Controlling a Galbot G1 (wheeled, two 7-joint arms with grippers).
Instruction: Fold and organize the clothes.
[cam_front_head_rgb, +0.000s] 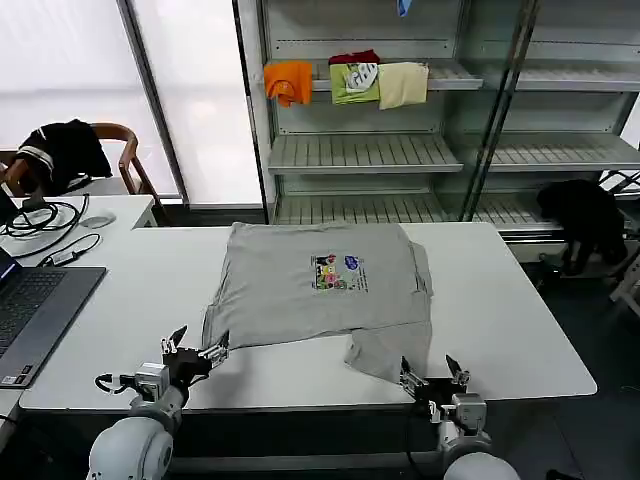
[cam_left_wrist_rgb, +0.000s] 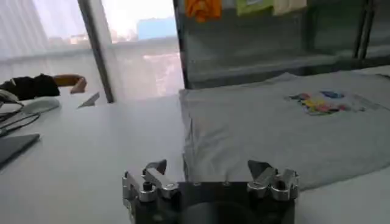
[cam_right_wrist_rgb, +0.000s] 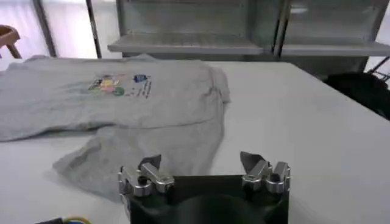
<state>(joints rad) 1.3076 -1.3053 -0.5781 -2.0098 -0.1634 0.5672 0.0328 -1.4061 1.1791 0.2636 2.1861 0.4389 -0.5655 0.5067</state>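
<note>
At the near edge of the white table (cam_front_head_rgb: 520, 330), the left gripper (cam_front_head_rgb: 196, 347) at 7 o'clock and right gripper (cam_front_head_rgb: 431, 371) at 5 o'clock move, jaws apart, holding nothing; beyond them a light grey short-sleeved cotton shirt (cam_front_head_rgb: 300, 300) with multicoloured chest print lies mid-table

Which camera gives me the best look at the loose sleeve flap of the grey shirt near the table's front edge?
The right wrist view: the light grey cotton shirt's sleeve flap lies spread just ahead of the open right end effector. The head view shows the flap small, from above. The left wrist view shows the shirt's other edge instead.
</note>
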